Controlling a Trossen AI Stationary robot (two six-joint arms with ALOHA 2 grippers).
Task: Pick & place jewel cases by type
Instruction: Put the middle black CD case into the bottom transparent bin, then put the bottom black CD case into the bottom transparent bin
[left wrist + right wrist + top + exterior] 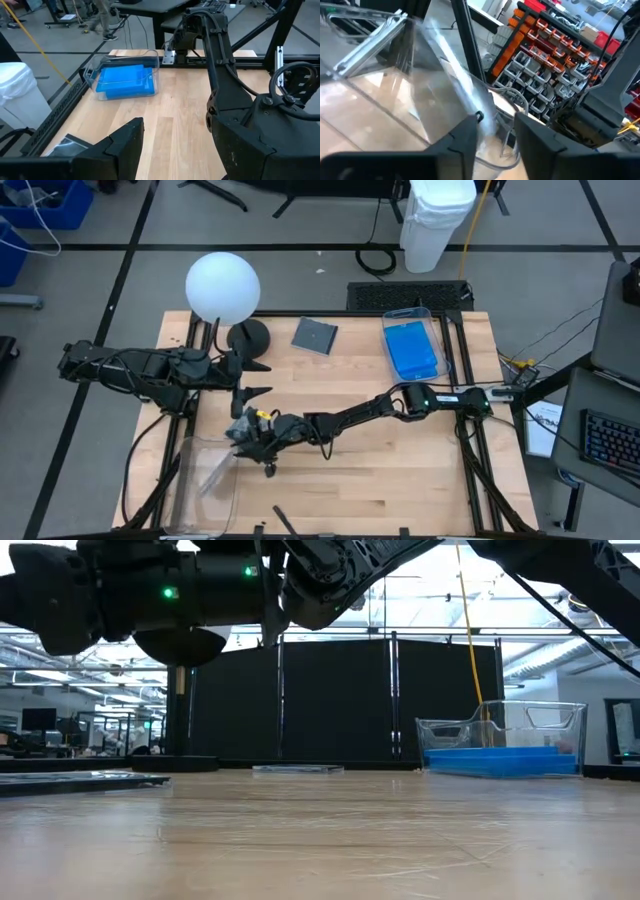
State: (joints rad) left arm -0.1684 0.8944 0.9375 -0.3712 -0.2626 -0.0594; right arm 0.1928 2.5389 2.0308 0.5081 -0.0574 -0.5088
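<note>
I see a flat, dark grey squarish jewel case [315,335] lying alone on the pale wood-plank table [360,480]. Bright blue jewel cases [411,348] lie stacked in the clear plastic bin [420,313] at the far right. The right claw [243,442] hovers over a second clear bin [205,480], fingers parted on nothing. The left claw [262,378], fingers spread, sits beside the white globe lamp [222,286].

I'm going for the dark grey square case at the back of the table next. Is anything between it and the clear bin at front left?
Yes. Between the dark grey square case and the clear plastic bin, the left gripper hangs mid-route, and the right gripper sits at the bin's edge.
</note>
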